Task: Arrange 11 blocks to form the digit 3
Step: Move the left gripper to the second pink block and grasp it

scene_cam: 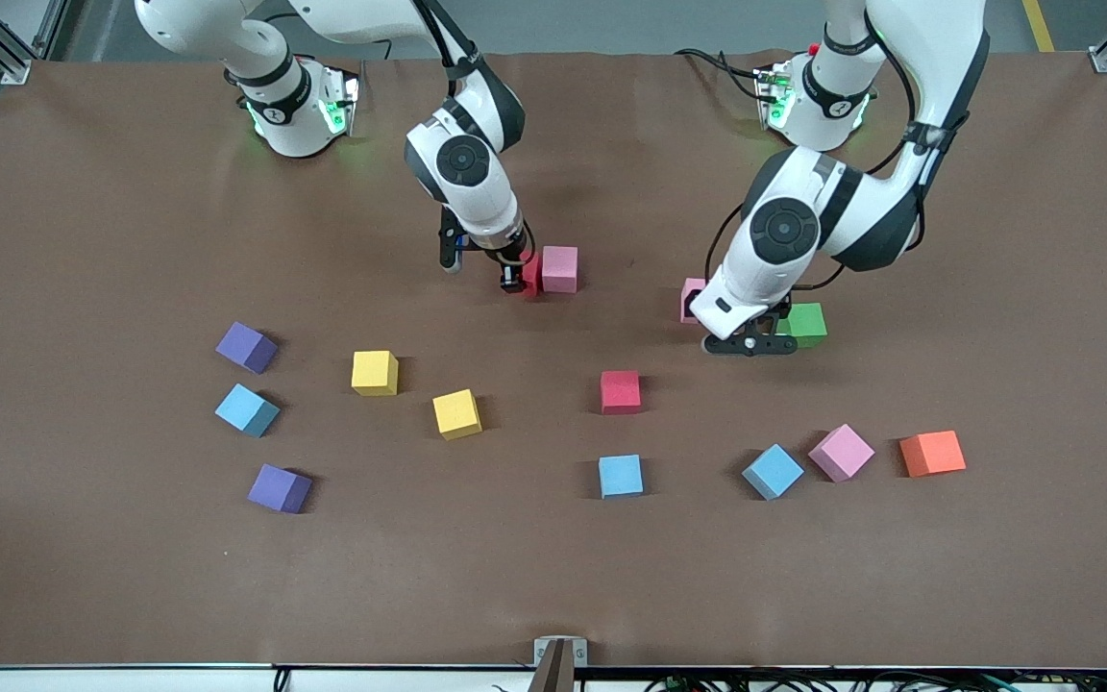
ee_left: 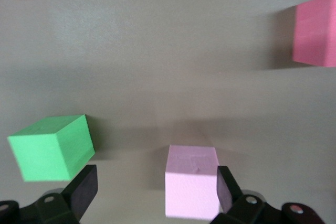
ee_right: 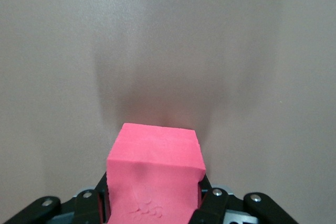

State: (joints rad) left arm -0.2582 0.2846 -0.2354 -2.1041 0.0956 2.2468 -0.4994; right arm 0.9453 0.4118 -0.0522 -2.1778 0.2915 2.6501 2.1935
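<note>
Two matte foam cubes sit half hidden: the right gripper [scene_cam: 518,277] clamps a red cube [scene_cam: 532,274] touching a pink cube [scene_cam: 560,268]. The left gripper [scene_cam: 750,343], jaws wide, hides most of another pink cube [scene_cam: 691,296] beside the green cube [scene_cam: 809,323].

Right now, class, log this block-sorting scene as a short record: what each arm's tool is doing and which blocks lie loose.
right tool: shut on red block, beside a pink block
left tool: open, above a second pink block, green cube alongside
digit 3: not yet formed
loose blocks: scattered nearer the front camera, including a yellow block and orange cube
</note>
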